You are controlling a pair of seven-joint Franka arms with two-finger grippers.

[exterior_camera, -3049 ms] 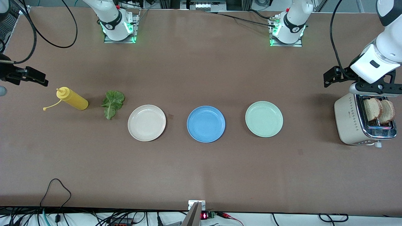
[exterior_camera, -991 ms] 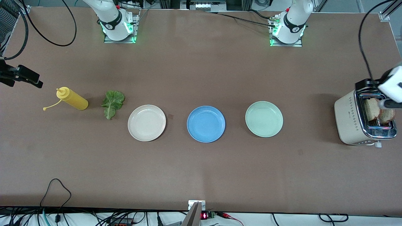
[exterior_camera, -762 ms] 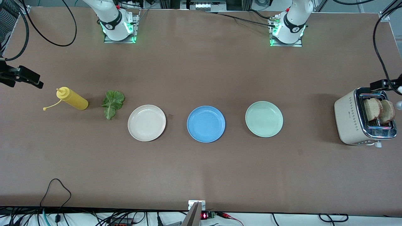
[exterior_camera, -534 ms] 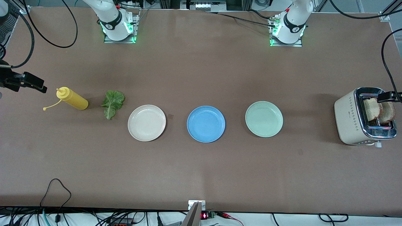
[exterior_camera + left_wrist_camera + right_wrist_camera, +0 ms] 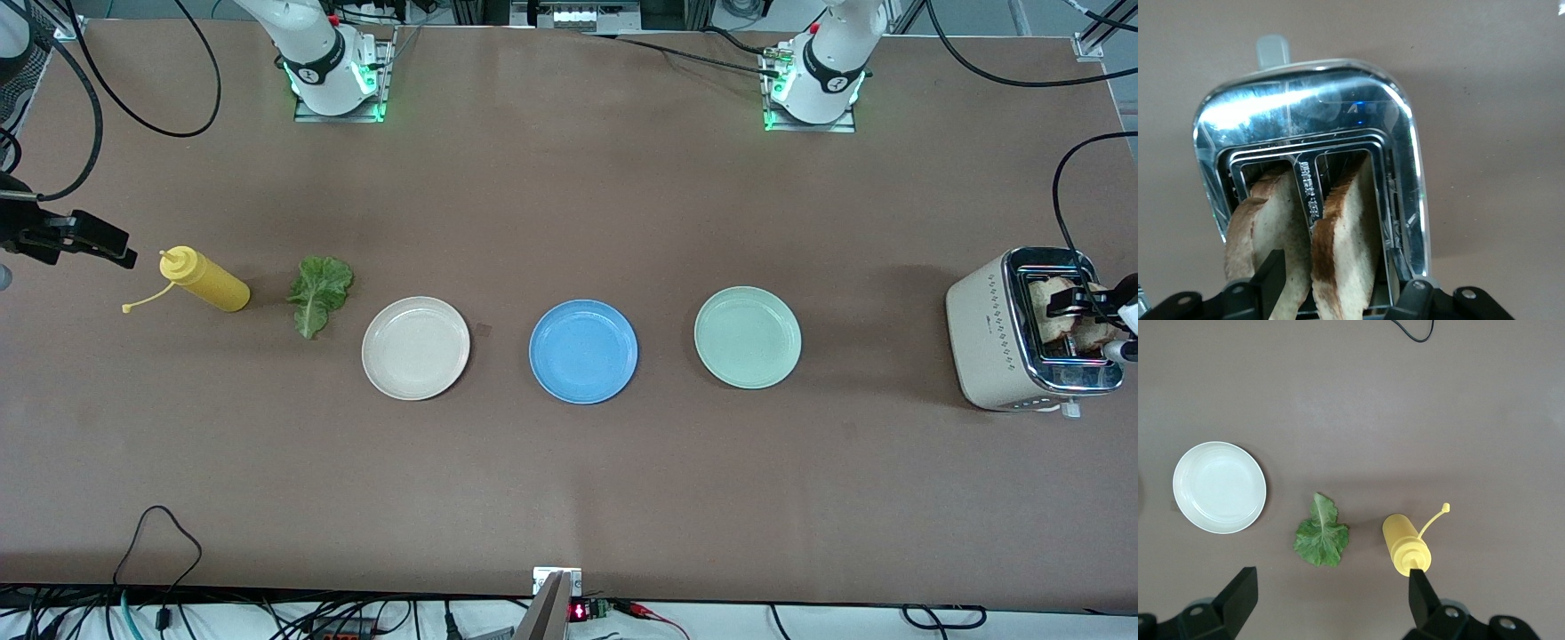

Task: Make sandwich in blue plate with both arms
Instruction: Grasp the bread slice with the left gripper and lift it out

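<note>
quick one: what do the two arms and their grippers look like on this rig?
Both arms are white, rounded Franka links with black joint rings; the left arm and right arm reach in from opposite sides of the table. Loose black cables trail from them. The left gripper and right gripper have black, angular fingers on black bodies with small silver screws.

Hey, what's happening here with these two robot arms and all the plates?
They're starting a sandwich. The left gripper is down at the toaster, its jaws straddling one toast slice that stands in a slot; the grip isn't clearly closed. The right gripper hangs open above the lettuce leaf and yellow squeeze bottle. The blue plate, between a beige plate and a mint-green plate, is empty.
</note>
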